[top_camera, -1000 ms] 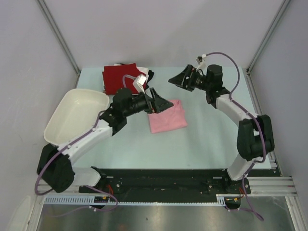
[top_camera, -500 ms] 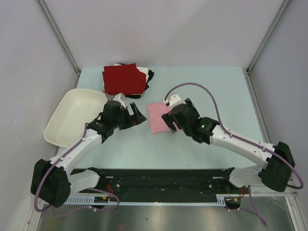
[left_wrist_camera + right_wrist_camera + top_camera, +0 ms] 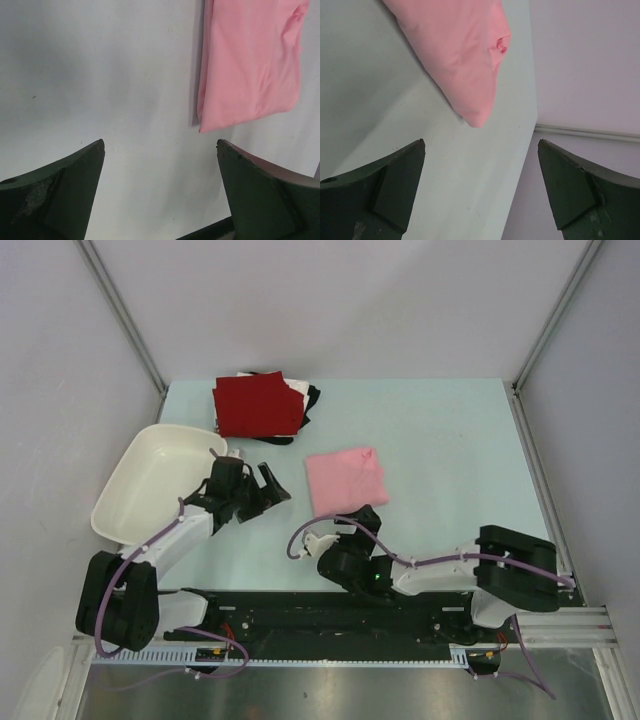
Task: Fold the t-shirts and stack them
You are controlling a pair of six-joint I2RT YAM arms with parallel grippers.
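Pink t-shirt [image 3: 345,480], folded at surface centre, looks light and limp (will sag): pinch a folded edge; left hand [image 3: 160,144] and right hand [image 3: 481,142] spread wide, empty.

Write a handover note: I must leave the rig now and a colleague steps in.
Left gripper: open, empty, beside the white tub, facing the pink t-shirt.
Right gripper: open, empty, low near the table's front edge, facing that shirt too.
Pink t-shirt: folded, flat mid-table, apart from the stack.
Stack, far left: dark red t-shirt on top, white t-shirt and black t-shirt peeking out beneath.
Done: pink looks folded. Left: set it on the stack.
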